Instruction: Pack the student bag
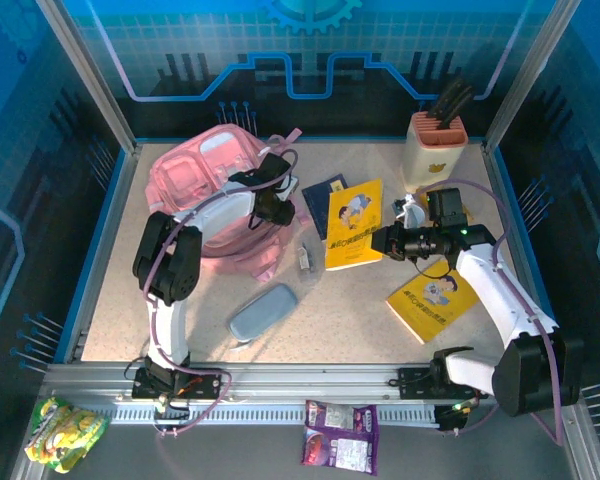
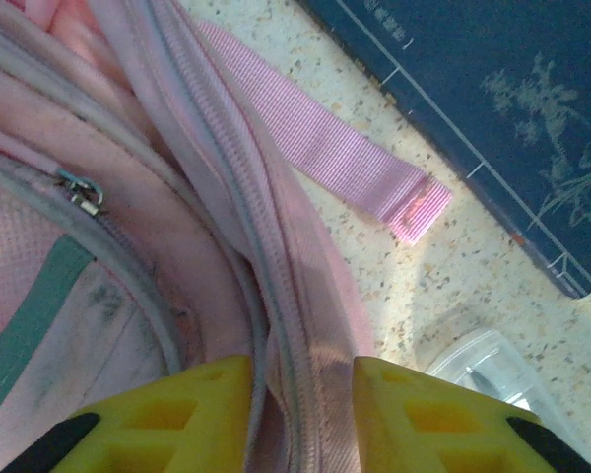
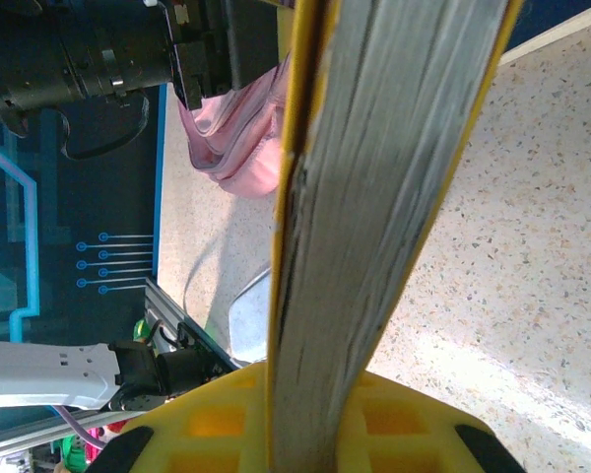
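The pink student bag (image 1: 195,180) lies at the back left of the table. My left gripper (image 1: 277,205) is at the bag's right edge, with its yellow fingers (image 2: 177,419) closing on the bag's zipped rim (image 2: 295,325). The bag still rests on the table below that gripper. A pink strap (image 2: 345,158) trails onto the table. My right gripper (image 1: 377,243) is shut on the right edge of a yellow book (image 1: 352,222) at mid-table. The page edges of the yellow book (image 3: 374,197) run up between its fingers (image 3: 207,424).
A dark blue book (image 1: 322,198) lies right of the bag. A second yellow book (image 1: 433,305) lies front right and a grey-blue pencil case (image 1: 262,312) front centre. A cream pen holder (image 1: 435,150) stands back right. A small clear item (image 1: 305,258) lies beside the bag. Snack packets (image 1: 342,435) sit beyond the front rail.
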You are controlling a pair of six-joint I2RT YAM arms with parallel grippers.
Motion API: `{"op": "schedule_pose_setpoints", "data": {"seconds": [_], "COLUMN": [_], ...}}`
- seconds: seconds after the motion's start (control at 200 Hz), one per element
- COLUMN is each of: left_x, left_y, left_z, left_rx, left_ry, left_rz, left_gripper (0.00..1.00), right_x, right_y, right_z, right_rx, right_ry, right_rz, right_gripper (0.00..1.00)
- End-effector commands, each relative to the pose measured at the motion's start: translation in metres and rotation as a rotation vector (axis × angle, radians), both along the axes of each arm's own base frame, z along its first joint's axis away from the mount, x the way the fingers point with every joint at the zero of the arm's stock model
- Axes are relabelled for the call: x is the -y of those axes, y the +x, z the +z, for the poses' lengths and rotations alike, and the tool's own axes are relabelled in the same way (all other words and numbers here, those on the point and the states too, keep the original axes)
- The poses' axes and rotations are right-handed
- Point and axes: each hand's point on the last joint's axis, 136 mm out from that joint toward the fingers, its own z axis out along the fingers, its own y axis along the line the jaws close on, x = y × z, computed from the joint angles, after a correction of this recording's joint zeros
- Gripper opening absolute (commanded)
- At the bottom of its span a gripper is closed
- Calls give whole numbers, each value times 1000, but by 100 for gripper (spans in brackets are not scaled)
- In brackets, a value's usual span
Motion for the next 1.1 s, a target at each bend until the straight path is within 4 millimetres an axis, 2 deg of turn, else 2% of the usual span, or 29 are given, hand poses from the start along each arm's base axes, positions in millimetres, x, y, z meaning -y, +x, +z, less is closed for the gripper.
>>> {"op": "schedule_pose_setpoints", "data": {"seconds": [0.0, 0.33, 0.46, 0.59, 0.655, 0.785, 0.945, 1.096], "left_x": [4, -2, -6, -1, -2, -8, 2, -4], "left_y": [2, 4, 5, 3, 2, 1, -7, -15], "left_z": [-3, -12, -10, 1, 8, 17, 39, 56], "left_rx": [-26, -49, -43, -32, -17, 2, 17, 27], "left_ry": [-28, -38, -37, -72, -78, -58, -148, -157], "left_rz": [11, 27, 37, 25, 23, 40, 37, 68], "left_gripper": [31, 23, 10, 7, 0, 0, 0, 0], "right_x": [-1, -1, -1, 0, 1, 0, 0, -1], "right_y": [3, 3, 3, 3, 3, 3, 3, 1], "right_z": [25, 23, 23, 22, 22, 21, 18, 17], "right_rx": [94, 88, 90, 89, 88, 88, 84, 82], "right_ry": [37, 41, 39, 32, 31, 34, 30, 30], "right_rz": [26, 24, 25, 23, 22, 23, 26, 42], "right_gripper": [0, 0, 0, 0, 0, 0, 0, 0]}}
